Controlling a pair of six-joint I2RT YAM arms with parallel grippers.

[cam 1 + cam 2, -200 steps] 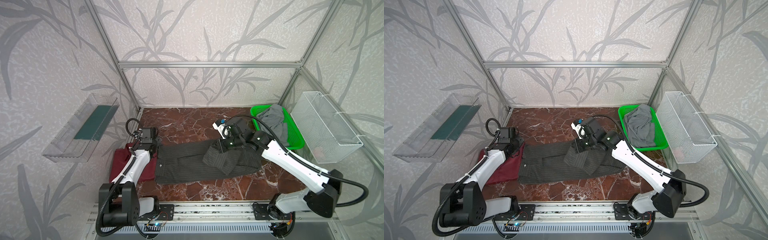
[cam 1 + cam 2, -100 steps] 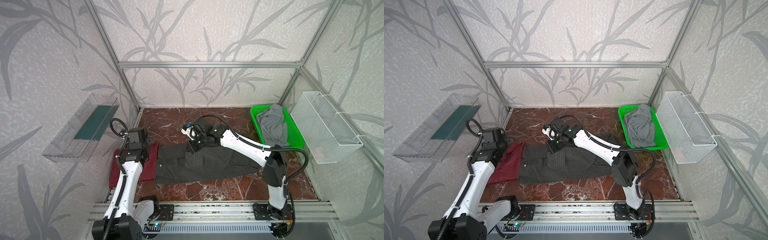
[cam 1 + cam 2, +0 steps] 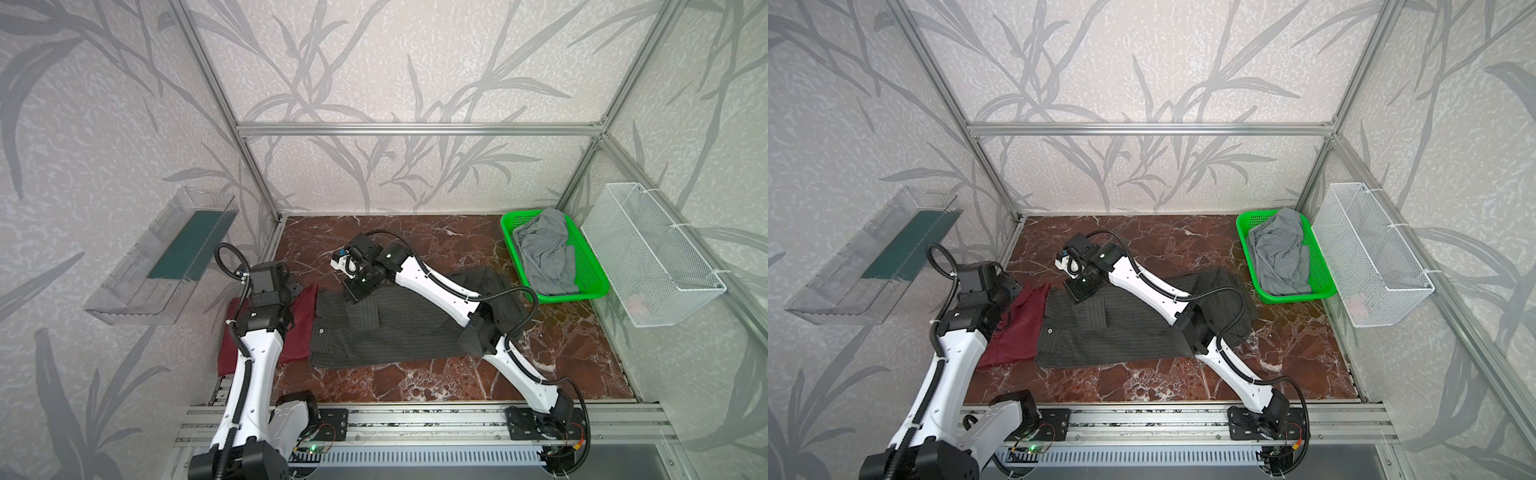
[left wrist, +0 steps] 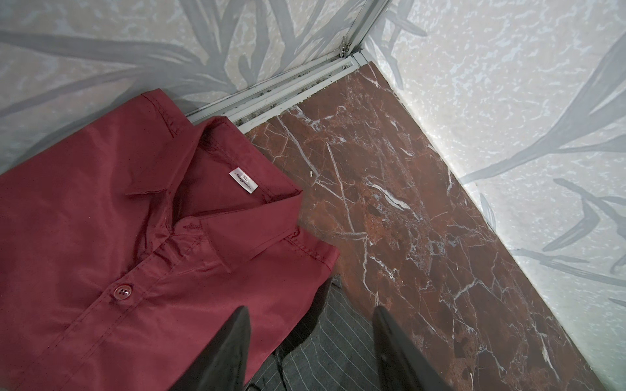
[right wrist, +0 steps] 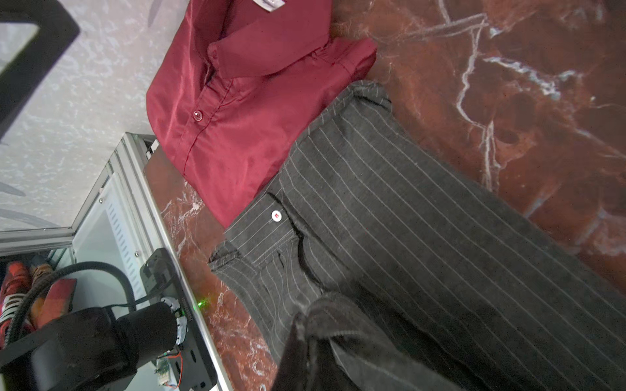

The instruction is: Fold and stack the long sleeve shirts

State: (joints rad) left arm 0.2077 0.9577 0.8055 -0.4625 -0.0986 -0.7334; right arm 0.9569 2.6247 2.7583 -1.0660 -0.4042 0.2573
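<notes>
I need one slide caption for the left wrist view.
Open left end effector above where maroon shirt meets pinstriped trousers.

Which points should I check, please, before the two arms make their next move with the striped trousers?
1. Is the right end effector shut on a fold of the striped trousers? Ok.
2. Is the left end effector open, with nothing between its jaws? Ok.
3. Is the maroon shirt folded, collar up, lying beside the striped trousers? Ok.
4. Are the striped trousers folded down to the maroon shirt's size? Not ok, they lie much longer.
5. Is the striped trousers' far end flat? Cannot tell, the right arm covers part of it.
</notes>
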